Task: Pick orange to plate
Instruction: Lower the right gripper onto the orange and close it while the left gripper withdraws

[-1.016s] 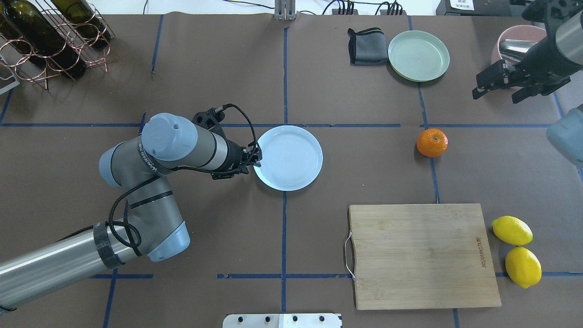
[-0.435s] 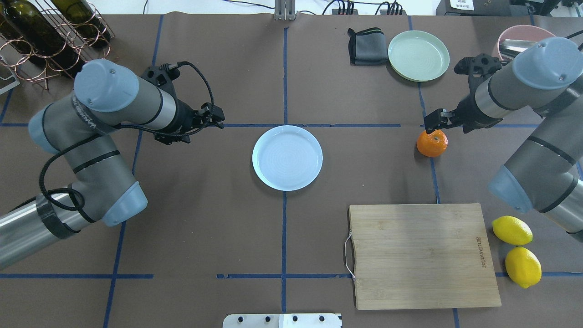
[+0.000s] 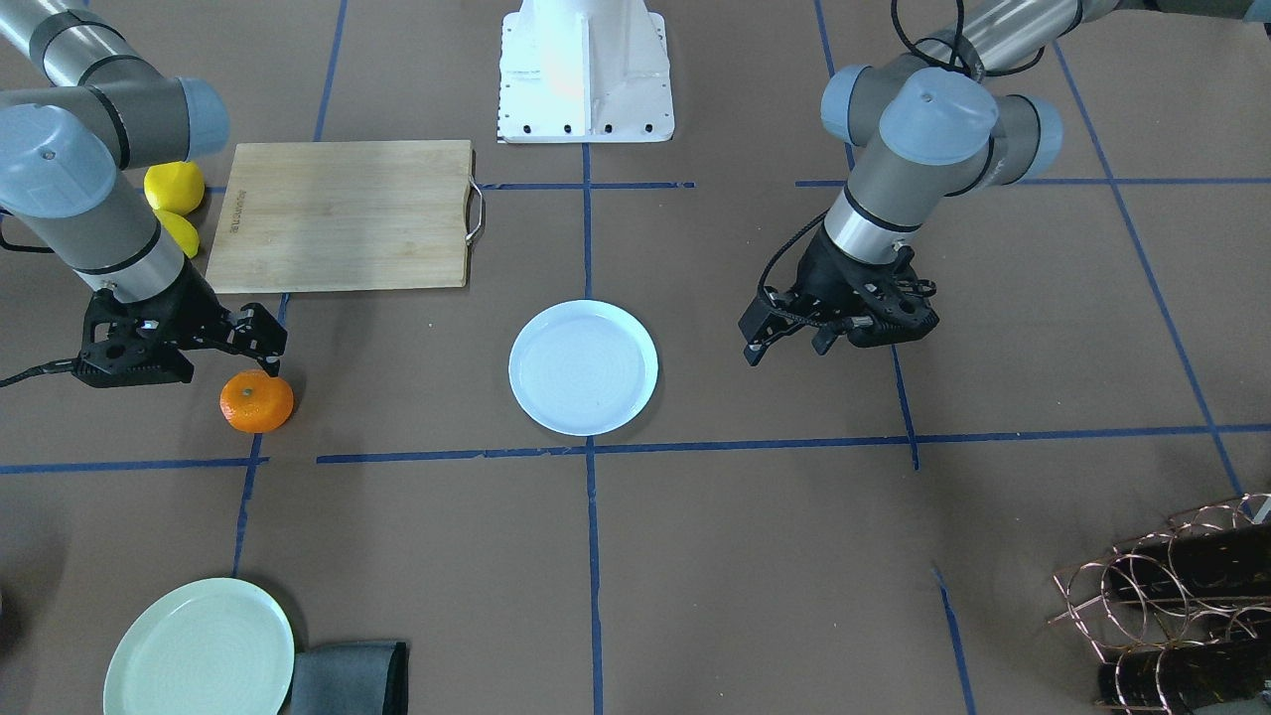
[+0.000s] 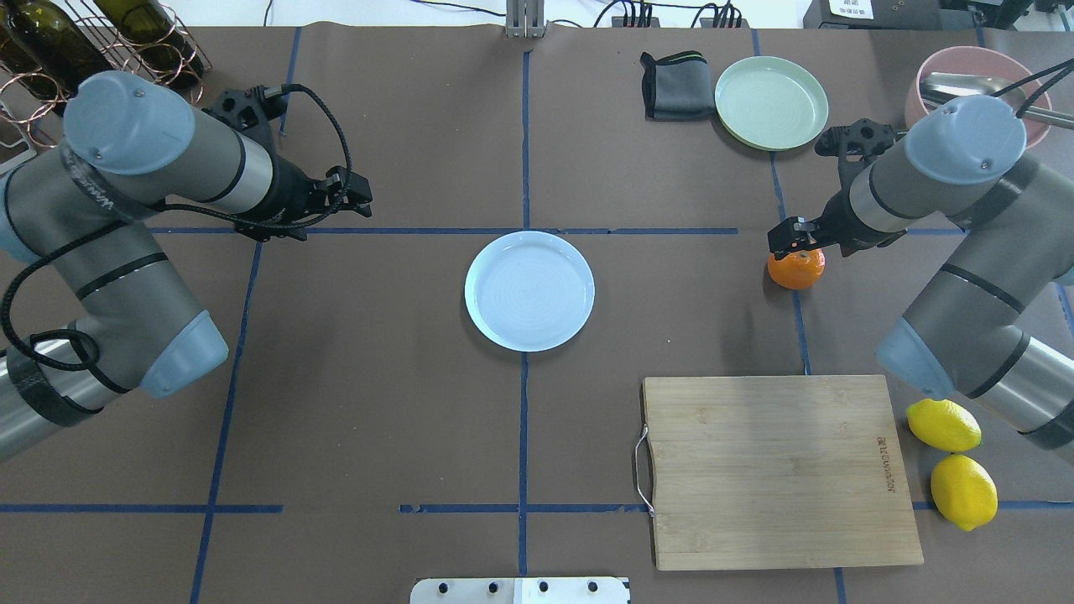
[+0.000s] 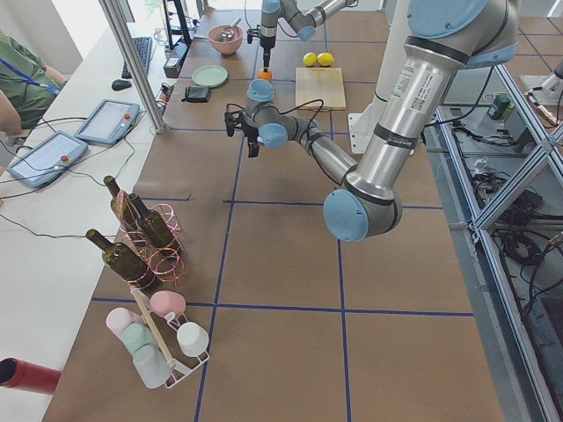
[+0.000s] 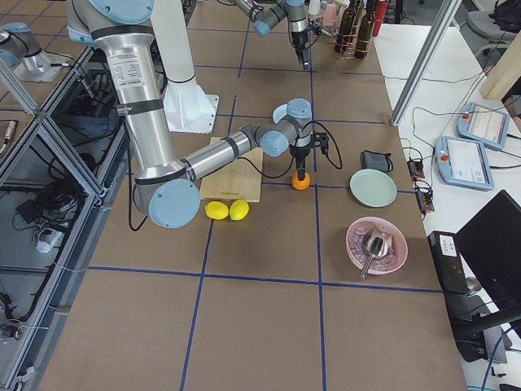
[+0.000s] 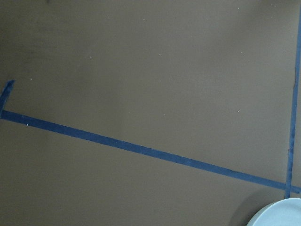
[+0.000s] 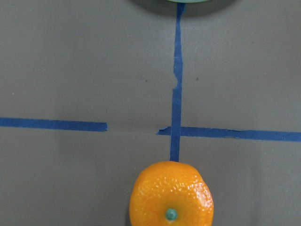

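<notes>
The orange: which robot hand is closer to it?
Right. The right gripper hovers just above the orange; the left gripper is far off, on the plate's other side.

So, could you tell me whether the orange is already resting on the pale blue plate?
No, the orange lies on the bare table, well to one side of the empty plate.

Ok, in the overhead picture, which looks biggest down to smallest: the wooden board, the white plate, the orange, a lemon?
1. wooden board
2. white plate
3. orange and lemon: they look too alike in size to rank.
</notes>
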You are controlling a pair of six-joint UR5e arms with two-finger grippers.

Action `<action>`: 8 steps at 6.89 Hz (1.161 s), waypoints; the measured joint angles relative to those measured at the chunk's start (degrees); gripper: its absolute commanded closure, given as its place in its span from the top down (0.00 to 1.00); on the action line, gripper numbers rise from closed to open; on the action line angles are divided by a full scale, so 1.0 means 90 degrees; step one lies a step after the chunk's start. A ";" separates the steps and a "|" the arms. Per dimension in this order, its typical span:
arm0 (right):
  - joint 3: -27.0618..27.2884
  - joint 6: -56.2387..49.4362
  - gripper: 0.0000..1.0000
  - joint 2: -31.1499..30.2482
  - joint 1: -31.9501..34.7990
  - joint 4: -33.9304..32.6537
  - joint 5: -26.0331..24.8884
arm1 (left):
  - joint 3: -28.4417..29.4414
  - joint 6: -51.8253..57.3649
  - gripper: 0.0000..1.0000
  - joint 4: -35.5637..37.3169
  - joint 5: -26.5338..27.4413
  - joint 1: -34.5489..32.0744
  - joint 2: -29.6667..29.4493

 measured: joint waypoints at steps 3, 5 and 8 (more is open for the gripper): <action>-0.0312 -0.0086 1.00 0.0087 -0.0111 0.0024 -0.0084 | -0.0241 0.0300 1.00 0.0147 -0.0203 -0.0182 0.0237; -0.0548 -0.0112 1.00 0.0210 -0.0136 0.0028 -0.0094 | -0.0245 0.0319 1.00 0.0157 -0.0213 -0.0187 0.0267; -0.0735 -0.0159 0.23 0.0358 -0.0142 0.0024 -0.0088 | -0.0245 0.0321 1.00 0.0160 -0.0214 -0.0193 0.0275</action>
